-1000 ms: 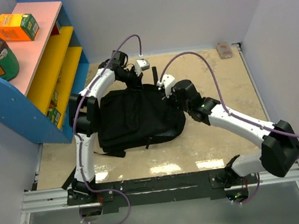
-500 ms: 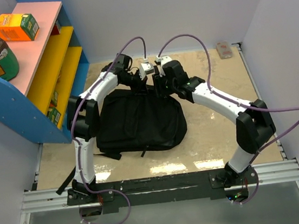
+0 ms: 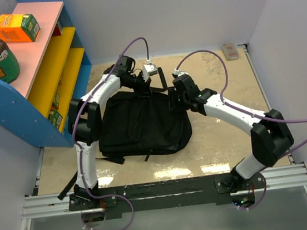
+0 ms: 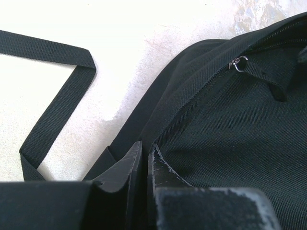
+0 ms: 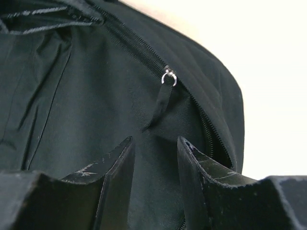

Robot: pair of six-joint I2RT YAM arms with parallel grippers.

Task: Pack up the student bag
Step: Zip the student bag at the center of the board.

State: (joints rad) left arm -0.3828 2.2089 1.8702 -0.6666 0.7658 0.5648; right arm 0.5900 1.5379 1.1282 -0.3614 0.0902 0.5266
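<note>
One beige tabletop (image 3: 228, 134) carries everything, with a blue, yellow and pink shelf (image 3: 51, 54) along its left side. The student bag (image 3: 143, 124), black and floppy, lies flat in the middle of the tabletop. At its far end the left end effector (image 4: 145, 151) is clenched against the bag's rim; whether cloth is pinched I cannot tell. The right end effector (image 5: 156, 143) is released, fingers apart over the fabric. A loose strap (image 4: 57, 105) lies on the tabletop beyond the bag. A silver zip ring (image 5: 169, 76) sits just ahead of the right fingers.
</note>
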